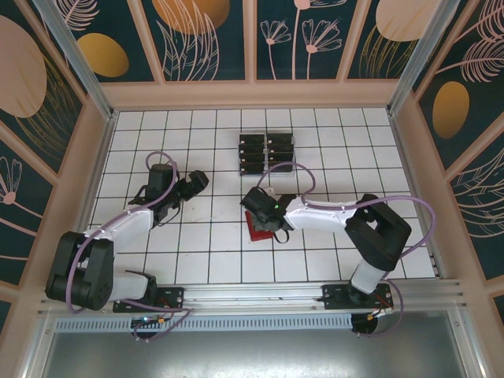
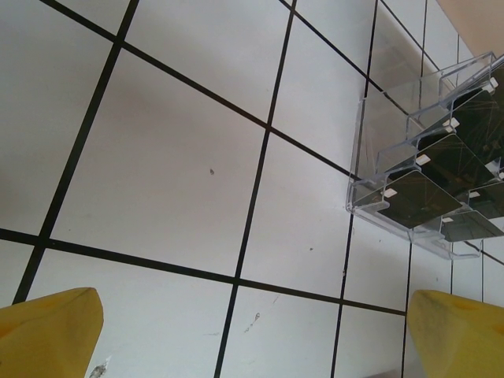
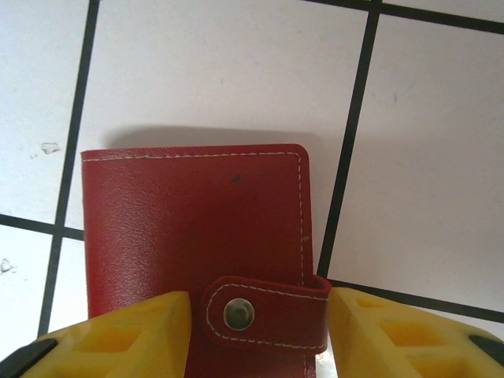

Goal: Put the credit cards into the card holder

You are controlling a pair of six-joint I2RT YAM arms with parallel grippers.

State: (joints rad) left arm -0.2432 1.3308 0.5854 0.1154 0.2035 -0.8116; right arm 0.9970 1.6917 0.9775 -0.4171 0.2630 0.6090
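Seeing my right gripper (image 3: pixel 258 315) part open around the red card holder's (image 3: pixel 189 220) snap tab (image 3: pixel 272 295) at its six o'clock edge, left gripper (image 2: pixel 253 307) spread idle, I fear dragging it unopened.

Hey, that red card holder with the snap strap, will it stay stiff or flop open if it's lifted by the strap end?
The small red stitched card holder looks soft, so it would probably flex rather than stay rigid. Its snap strap appears fastened, so it likely stays folded shut. Lying flat and thin, it should slide, not tip.
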